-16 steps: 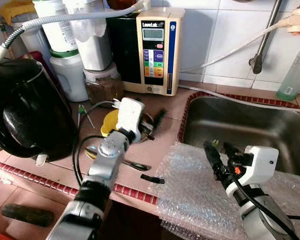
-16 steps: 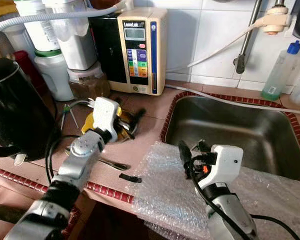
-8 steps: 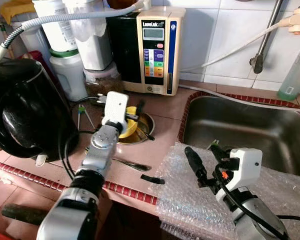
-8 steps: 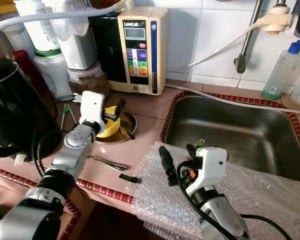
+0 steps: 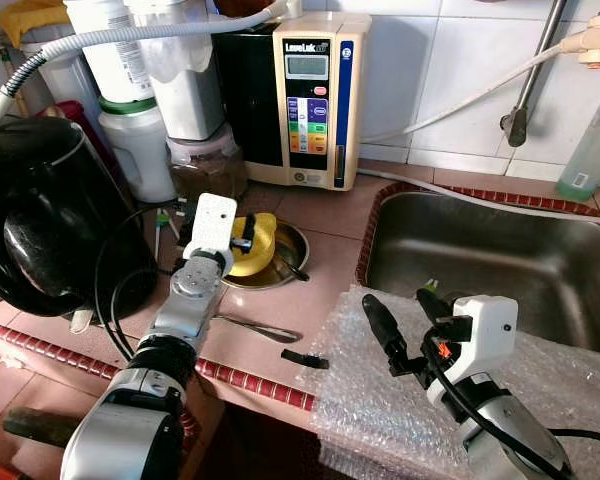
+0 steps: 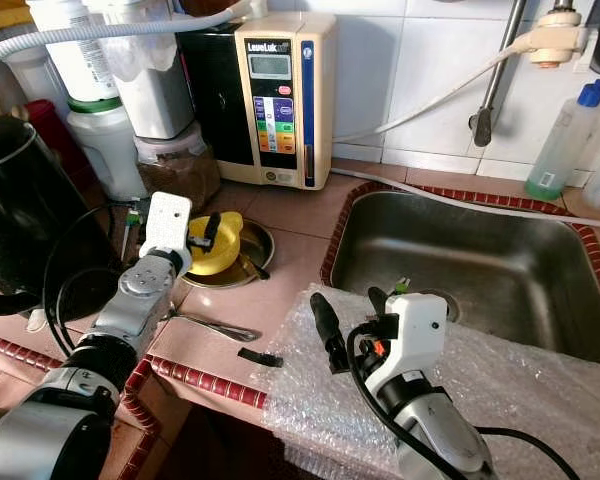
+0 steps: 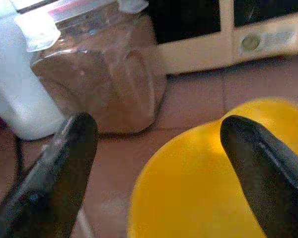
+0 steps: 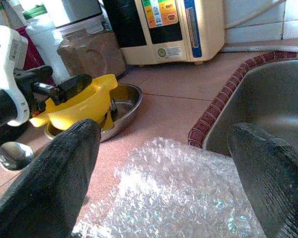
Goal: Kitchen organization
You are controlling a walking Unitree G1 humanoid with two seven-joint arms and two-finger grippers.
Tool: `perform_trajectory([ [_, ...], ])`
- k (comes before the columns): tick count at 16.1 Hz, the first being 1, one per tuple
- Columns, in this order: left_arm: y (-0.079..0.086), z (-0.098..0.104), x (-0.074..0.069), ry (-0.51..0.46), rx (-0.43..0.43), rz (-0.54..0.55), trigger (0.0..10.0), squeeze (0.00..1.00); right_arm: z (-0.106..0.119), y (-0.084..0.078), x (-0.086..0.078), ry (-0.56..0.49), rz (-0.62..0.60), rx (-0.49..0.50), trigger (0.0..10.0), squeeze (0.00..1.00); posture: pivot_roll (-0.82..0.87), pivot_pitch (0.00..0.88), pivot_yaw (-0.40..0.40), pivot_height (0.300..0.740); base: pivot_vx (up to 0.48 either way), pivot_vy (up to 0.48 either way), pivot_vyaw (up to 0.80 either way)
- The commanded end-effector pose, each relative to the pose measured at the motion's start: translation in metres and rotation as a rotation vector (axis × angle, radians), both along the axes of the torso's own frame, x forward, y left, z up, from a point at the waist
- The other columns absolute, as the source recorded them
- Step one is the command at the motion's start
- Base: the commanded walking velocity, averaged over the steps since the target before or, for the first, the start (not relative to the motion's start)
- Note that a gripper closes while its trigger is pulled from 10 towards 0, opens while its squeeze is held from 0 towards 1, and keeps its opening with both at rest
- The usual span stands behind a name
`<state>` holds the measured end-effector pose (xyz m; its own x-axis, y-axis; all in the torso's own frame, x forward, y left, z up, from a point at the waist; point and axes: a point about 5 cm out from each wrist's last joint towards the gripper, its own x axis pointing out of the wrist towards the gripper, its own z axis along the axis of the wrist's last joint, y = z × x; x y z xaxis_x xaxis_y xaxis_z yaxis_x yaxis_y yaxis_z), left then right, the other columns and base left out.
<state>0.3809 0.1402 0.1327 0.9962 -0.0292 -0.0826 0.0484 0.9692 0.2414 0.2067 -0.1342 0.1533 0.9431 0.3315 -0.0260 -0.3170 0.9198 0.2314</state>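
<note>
A yellow plastic bowl lies tilted in a shallow steel dish on the tiled counter, in front of the water ioniser. My left gripper is open at the yellow bowl's left rim. In the left wrist view its fingers spread wide with the yellow bowl between and beyond them. My right gripper is open and holds nothing above the bubble wrap at the counter's front edge. The right wrist view looks toward the yellow bowl and the left gripper's fingers.
A black kettle stands at the left. A spoon and a small black piece lie on the counter. The ioniser, white canisters and a brown jar line the back wall. The steel sink is on the right.
My left gripper has drawn back to the left, from over the steel dish to the yellow bowl's rim. My right gripper has shifted left over the bubble wrap.
</note>
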Motion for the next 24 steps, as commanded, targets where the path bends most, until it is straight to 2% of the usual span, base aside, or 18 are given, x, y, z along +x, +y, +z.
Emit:
perform_trajectory([
  [1,0.006,0.003,0.003,0.011,0.025,0.024,10.0,0.0,0.003,0.003,0.0,-0.014,0.011,0.004,10.0,1.0,-0.07,0.0,0.106,0.74,0.0,0.0,0.0],
  [4,0.01,-0.008,0.002,0.104,0.031,0.013,10.0,0.0,0.003,0.005,0.0,-0.016,0.024,0.008,10.0,1.0,-0.06,0.0,0.105,0.74,0.0,0.0,0.0],
  [5,0.011,-0.009,0.001,0.118,0.036,0.015,8.3,0.0,0.004,0.006,0.0,-0.017,0.032,0.009,10.0,0.85,-0.06,0.0,0.105,0.74,0.0,0.0,0.0],
  [6,0.011,-0.012,0.001,0.141,0.038,0.01,4.4,0.0,0.004,0.007,-0.001,-0.019,0.041,0.013,10.0,0.2,-0.06,0.0,0.106,0.74,0.0,0.0,0.0],
  [7,0.01,-0.015,0.0,0.171,0.02,0.008,1.4,0.0,0.004,0.007,-0.001,-0.02,0.045,0.013,10.0,0.0,-0.06,0.0,0.105,0.74,0.0,0.0,0.0],
  [8,0.008,-0.017,-0.001,0.182,0.008,-0.004,0.0,0.0,0.004,0.008,0.0,-0.02,0.047,0.012,10.0,0.0,-0.06,0.0,0.104,0.74,0.0,0.0,0.0],
  [11,-0.005,-0.017,-0.002,0.185,-0.03,-0.059,0.0,0.0,0.004,0.008,0.0,-0.022,0.054,0.011,10.0,0.0,-0.06,0.0,0.102,0.74,0.0,0.0,0.0],
  [18,-0.019,-0.023,-0.009,0.206,-0.083,-0.133,0.0,0.0,0.004,0.008,0.002,-0.022,0.059,0.012,10.0,0.0,-0.06,0.0,0.1,0.74,0.0,0.0,0.0],
  [24,-0.031,-0.007,-0.009,0.102,-0.171,-0.151,0.0,0.0,0.004,0.008,0.005,-0.026,0.056,0.011,10.0,0.0,-0.05,0.0,0.098,0.74,0.0,0.0,0.0],
])
